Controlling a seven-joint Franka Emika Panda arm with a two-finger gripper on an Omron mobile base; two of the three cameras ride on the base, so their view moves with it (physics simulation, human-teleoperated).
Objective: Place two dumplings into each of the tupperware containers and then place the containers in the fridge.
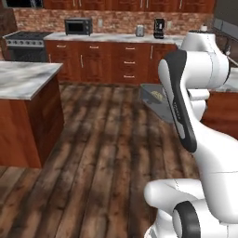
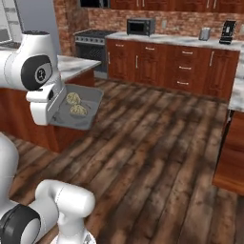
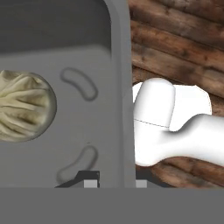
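The gripper [image 3: 116, 183] is pinched nearly shut on the wall of a container [image 3: 118, 65], its tips showing at 6 o'clock in the hand view, one on each side of the rim. The container [image 2: 90, 102] is a shallow grey tray held in the air above the wooden floor [image 2: 157, 143], tilted, at 9 o'clock in the right base view just beside the arm's wrist. Two dumplings [image 2: 75, 105] lie inside, pale tan and wrinkled, one above the other. In the hand view one dumpling [image 3: 24, 107] sits at 9 o'clock on the tray floor. In the left base view the container [image 1: 151, 95] peeks out at centre, just left of the arm
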